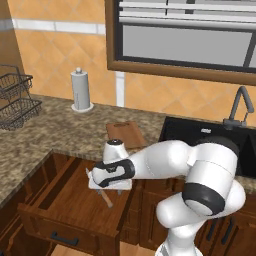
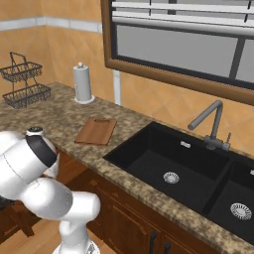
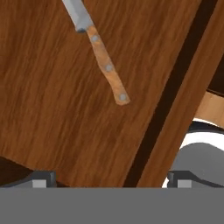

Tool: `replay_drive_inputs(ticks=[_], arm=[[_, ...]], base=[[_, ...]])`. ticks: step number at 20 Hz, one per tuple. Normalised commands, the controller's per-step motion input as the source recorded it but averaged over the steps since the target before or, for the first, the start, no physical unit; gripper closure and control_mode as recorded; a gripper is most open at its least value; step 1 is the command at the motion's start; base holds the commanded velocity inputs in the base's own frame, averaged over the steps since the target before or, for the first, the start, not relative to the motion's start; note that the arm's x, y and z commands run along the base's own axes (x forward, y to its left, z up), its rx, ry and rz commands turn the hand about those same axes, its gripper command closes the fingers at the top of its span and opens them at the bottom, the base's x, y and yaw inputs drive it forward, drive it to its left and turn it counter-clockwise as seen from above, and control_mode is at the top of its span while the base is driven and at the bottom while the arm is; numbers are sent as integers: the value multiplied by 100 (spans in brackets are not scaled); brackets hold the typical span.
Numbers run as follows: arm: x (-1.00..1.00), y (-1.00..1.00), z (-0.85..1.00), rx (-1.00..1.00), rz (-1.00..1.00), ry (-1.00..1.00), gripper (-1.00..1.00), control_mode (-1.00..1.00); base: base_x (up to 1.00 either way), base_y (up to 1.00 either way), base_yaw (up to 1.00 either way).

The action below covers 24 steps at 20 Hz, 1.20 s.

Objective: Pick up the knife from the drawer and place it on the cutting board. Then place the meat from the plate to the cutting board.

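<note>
The drawer (image 1: 70,202) stands pulled out below the counter, and the knife (image 3: 105,65) lies flat on its wooden bottom (image 3: 48,96). Its tan handle points toward me and its grey blade runs off the top edge of the hand view. My gripper (image 3: 111,178) hovers over the drawer, open, a little short of the handle's end, with nothing between its fingers. From the left base view, the knife's handle (image 1: 105,199) pokes out under my hand. The cutting board (image 1: 126,134) (image 2: 96,130) lies bare on the counter behind the drawer. The meat and the plate are out of view.
A paper towel roll (image 1: 81,90) stands at the back wall. A wire rack (image 1: 15,102) sits at the far left of the counter. A black sink (image 2: 171,166) with a grey faucet (image 2: 211,124) lies to the right. The drawer's side wall (image 3: 175,87) runs close on the right.
</note>
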Motion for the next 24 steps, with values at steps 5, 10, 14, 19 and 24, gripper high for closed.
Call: replay_drive_inputs(ticks=[5,10,14,19,24], arm=[[45,0,-7,-9,18,5,-100,-100],[27,0,-25,-4,5,2,-100,-100],[37,1,-35,0,7,5,-100,-100],[45,11,-40,0,3,7,-100,-100],[37,24,-39,0,1,3,-100,-100]], base=[[0,0,0],[0,0,0],[0,0,0],[0,0,0],[0,0,0]])
